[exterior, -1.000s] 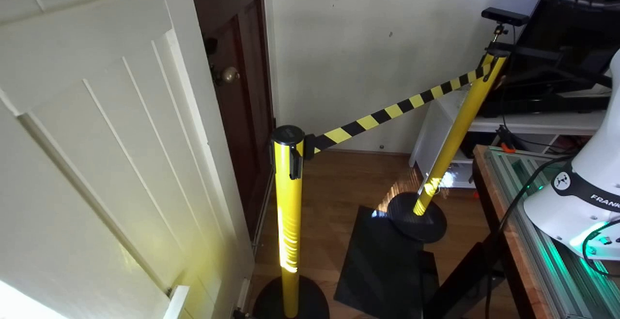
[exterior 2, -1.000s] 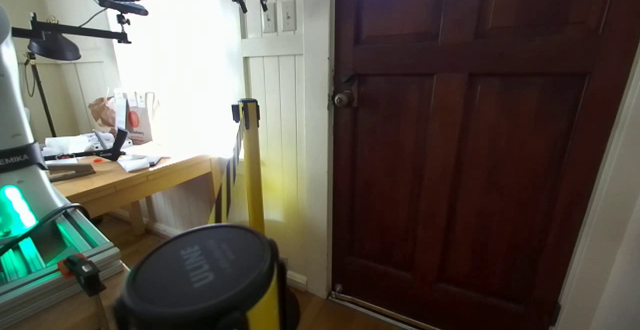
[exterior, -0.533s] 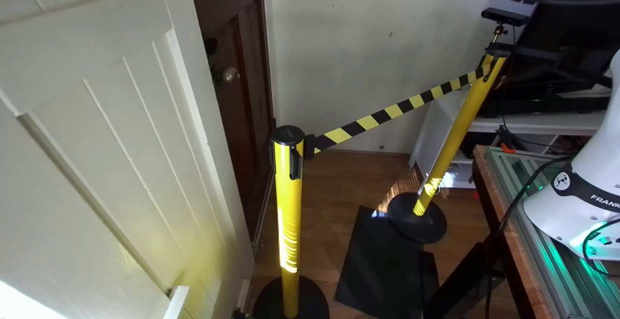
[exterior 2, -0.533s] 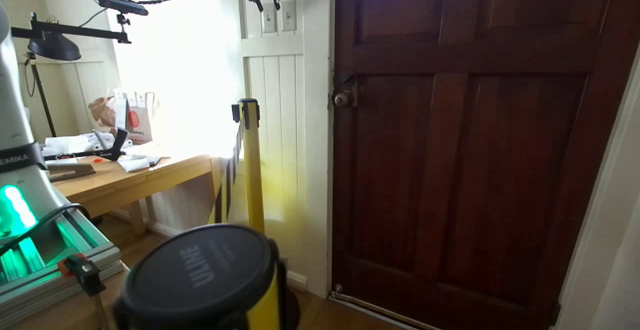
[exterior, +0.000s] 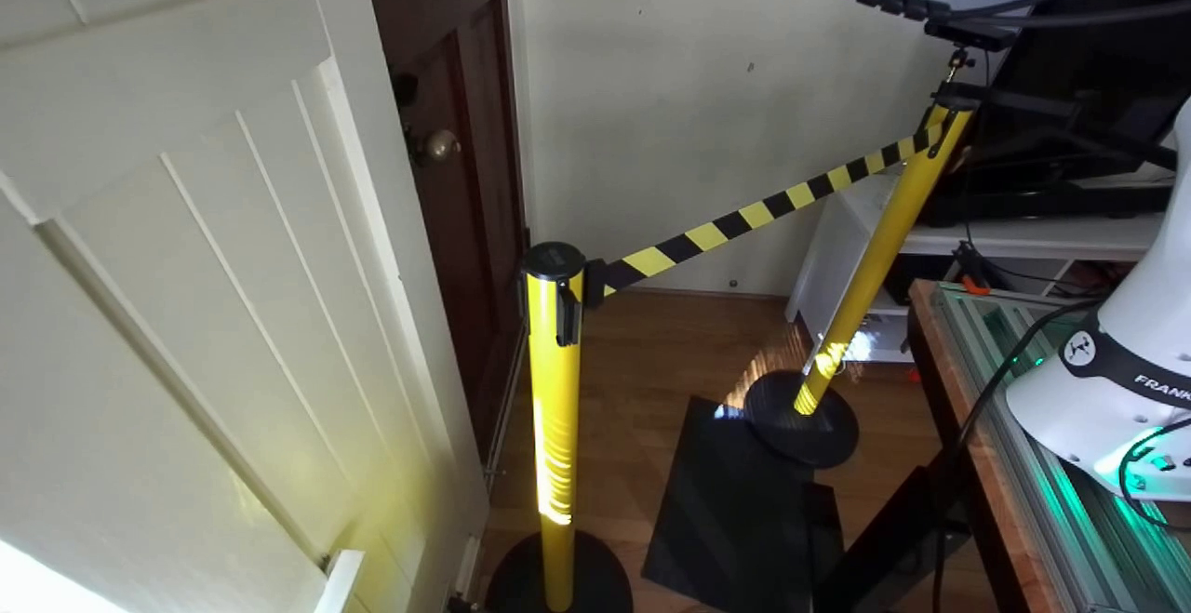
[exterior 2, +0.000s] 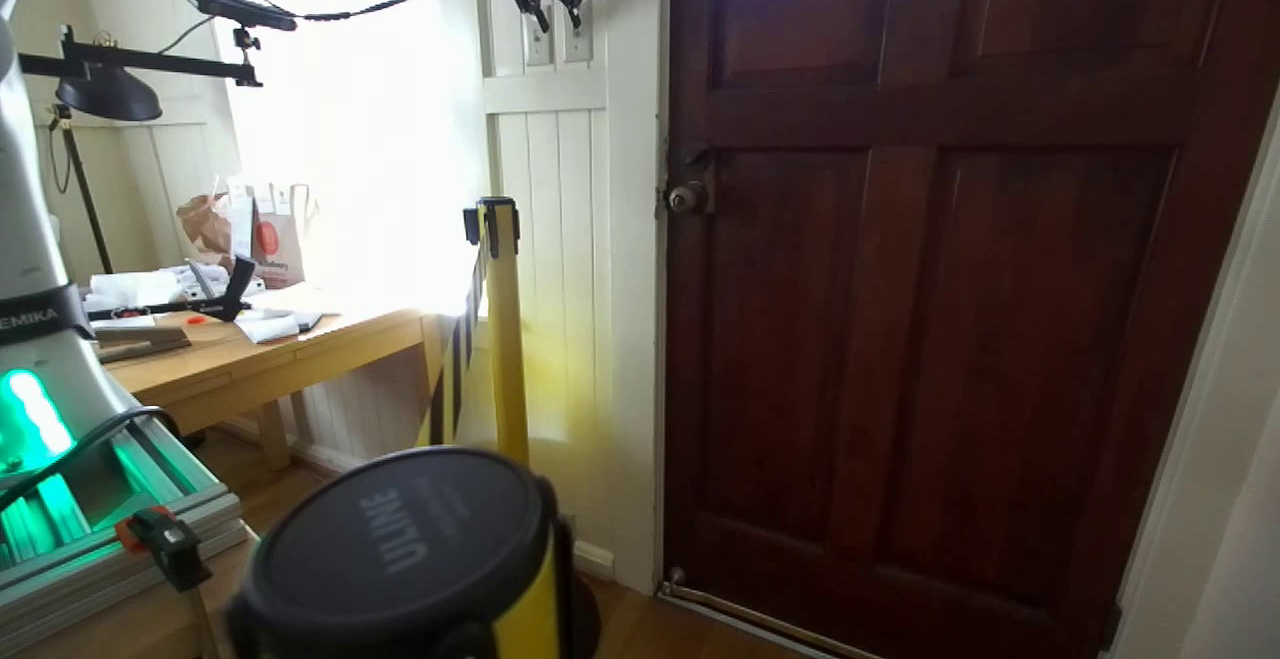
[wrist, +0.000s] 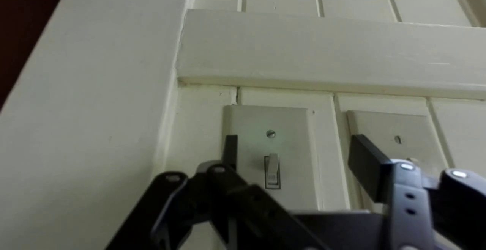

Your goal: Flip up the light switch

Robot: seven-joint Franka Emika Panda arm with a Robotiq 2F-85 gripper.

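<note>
The hand [exterior 2: 560, 26] has shifted toward the door [exterior 2: 900, 289] and hangs with spread fingers [wrist: 369, 168], gripping nothing, the door-side switch [wrist: 272, 168] on the wall [wrist: 326, 52] framed between them in the wrist view, likely so that one can catch and push it up.

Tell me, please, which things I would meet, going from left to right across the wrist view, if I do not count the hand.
Dark door → white door frame → light switch → second switch plate.
</note>
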